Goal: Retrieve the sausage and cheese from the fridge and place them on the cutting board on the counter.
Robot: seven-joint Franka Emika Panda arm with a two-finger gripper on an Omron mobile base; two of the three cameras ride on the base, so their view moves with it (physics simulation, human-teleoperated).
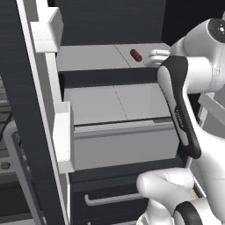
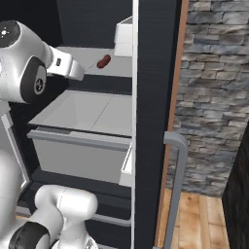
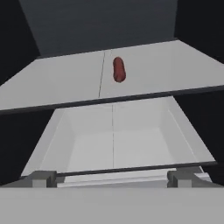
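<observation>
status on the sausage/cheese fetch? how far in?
Done: the fridge doors stand open, grey shelves exposed. In hand: nothing gripped; the gripper is open, pointing into the fridge with the sausage lying ahead on the upper shelf, apart from the fingertips. Left: grasp the sausage, find the cheese, and carry both to the cutting board; the whole placing stage remains.

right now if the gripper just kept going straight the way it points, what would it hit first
Probably the sausage on the fridge shelf: it lies nearly centred ahead of the open gripper, nothing between. Depth is unclear, so it might pass above it and reach the fridge's back wall.
</observation>
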